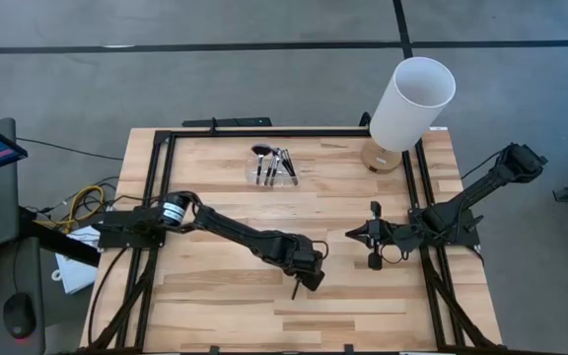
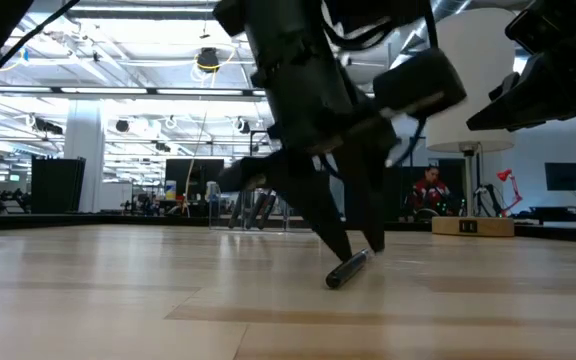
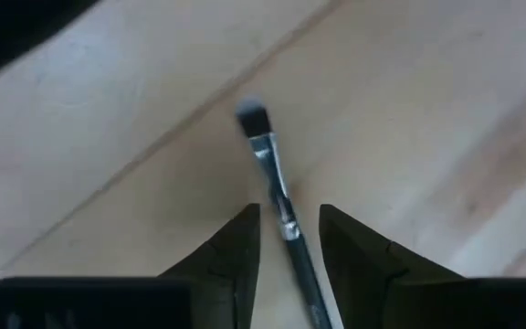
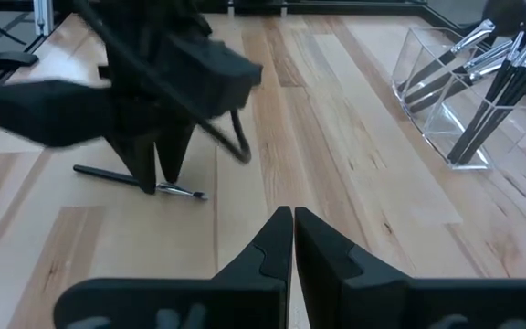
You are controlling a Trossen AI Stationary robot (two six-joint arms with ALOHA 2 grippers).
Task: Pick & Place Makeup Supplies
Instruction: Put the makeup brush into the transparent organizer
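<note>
Left gripper point(image 3: 289, 239): down at the table, fingers point(image 3: 236, 247) straddling 1 brush point(image 3: 275, 192), not clamped on it
Brush: flat on the table point(image 1: 215, 306), near front centre
Other brushes point(image 1: 274, 163): upright in clear holder point(image 1: 286, 177), far side
Right gripper point(image 4: 292, 239): clenched, empty, hovering right of centre
White cylinder point(image 1: 410, 104): far right corner

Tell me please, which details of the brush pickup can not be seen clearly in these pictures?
- Left gripper on the brush: left wrist view does not show whether the fingers touch it.
- Brush handle end: cut off by that view's edge.
- Brushes in the clear holder: too small in the high view to count.
</note>
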